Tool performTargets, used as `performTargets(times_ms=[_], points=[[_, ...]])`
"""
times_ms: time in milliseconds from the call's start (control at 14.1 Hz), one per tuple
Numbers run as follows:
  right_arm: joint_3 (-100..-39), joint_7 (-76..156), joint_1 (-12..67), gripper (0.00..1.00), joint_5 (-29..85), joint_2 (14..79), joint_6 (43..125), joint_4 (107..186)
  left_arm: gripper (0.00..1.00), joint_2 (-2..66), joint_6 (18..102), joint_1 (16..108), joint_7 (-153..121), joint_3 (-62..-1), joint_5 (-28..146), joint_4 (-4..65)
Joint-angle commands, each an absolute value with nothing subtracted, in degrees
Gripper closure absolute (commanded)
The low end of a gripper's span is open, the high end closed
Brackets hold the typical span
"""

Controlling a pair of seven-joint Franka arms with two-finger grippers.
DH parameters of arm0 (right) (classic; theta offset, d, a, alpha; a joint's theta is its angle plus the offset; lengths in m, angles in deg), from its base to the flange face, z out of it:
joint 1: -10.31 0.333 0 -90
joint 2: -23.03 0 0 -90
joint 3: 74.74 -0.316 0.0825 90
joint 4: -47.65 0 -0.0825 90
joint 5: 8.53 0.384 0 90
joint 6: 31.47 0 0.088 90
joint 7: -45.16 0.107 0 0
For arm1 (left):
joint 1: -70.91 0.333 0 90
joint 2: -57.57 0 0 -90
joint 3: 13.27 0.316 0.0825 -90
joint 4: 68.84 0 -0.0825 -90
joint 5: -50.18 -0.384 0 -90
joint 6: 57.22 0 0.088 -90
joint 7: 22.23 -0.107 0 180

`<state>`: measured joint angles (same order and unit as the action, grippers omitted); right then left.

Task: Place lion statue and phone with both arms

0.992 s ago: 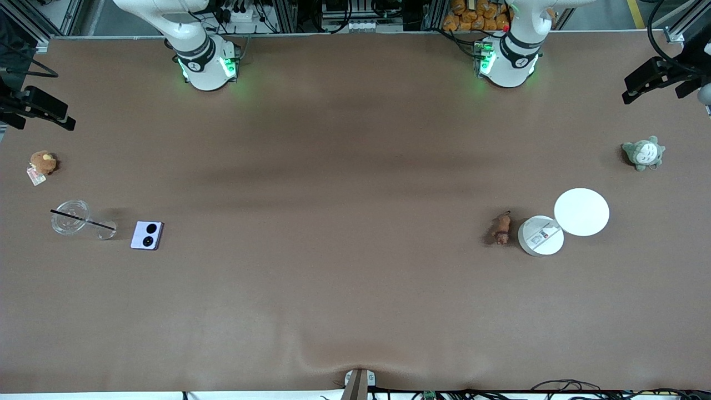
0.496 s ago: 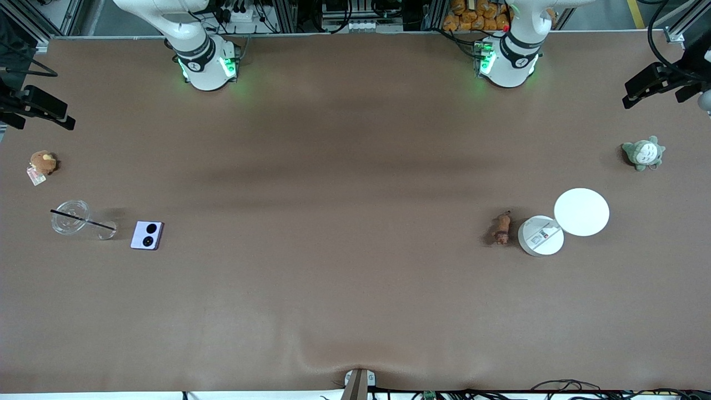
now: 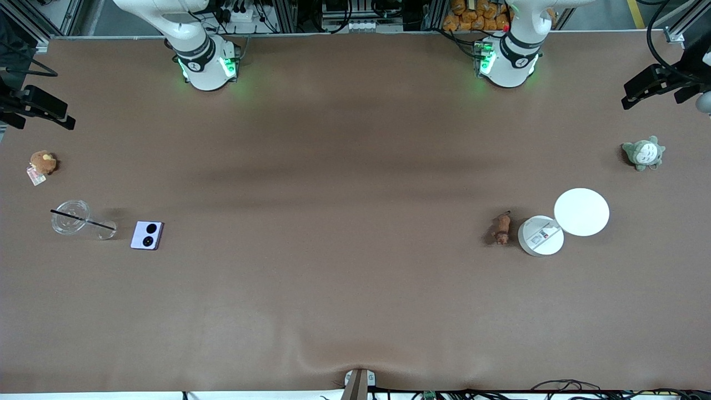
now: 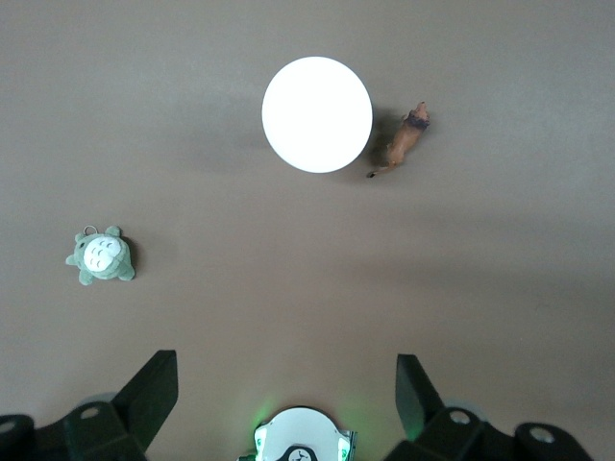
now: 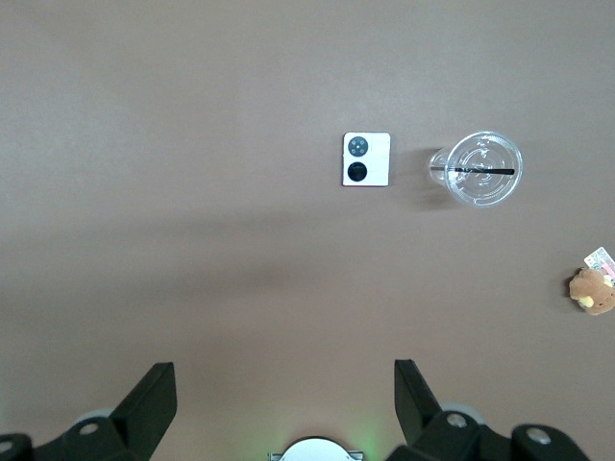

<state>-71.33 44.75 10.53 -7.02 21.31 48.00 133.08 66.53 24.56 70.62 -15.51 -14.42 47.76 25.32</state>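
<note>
The lion statue (image 3: pixel 502 228), a tiny brown-orange figurine, lies on the table toward the left arm's end, beside a white round base. It also shows in the left wrist view (image 4: pixel 404 144). The phone (image 3: pixel 147 235), pale lilac with two black circles, lies toward the right arm's end, and shows in the right wrist view (image 5: pixel 366 159). My left gripper (image 4: pixel 286 370) is open and empty, high over the table near its own base. My right gripper (image 5: pixel 285 376) is open and empty, also high over the table. Both hands show in the front view.
A white disc (image 3: pixel 581 211) and a white round labelled base (image 3: pixel 540 235) sit beside the lion. A grey-green plush (image 3: pixel 643 153) lies farther from the front camera. A clear cup with a black straw (image 3: pixel 71 217) lies beside the phone. A brown plush (image 3: pixel 42 163) is near the table's end.
Nothing on the table has moved. My left gripper has shifted slightly.
</note>
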Motion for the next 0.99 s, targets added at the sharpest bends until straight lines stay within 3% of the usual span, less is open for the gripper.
performTargets(times_ms=[0,496,921], points=[[-72.1,44.4,9.2,0.0,-6.6,20.9,47.5,133.3,0.0,66.0,23.0,71.0,-16.3,-14.7,48.0,23.5],[-72.2,44.8,9.3,0.0,-6.5,20.9,46.8,133.2,0.0,67.3,23.5,70.9,-15.6,-15.2,48.6,25.1],[-72.5,44.8,9.7,0.0,-6.5,20.8,46.7,133.1,0.0,65.1,23.7,70.6,-15.5,-15.1,48.3,22.0]])
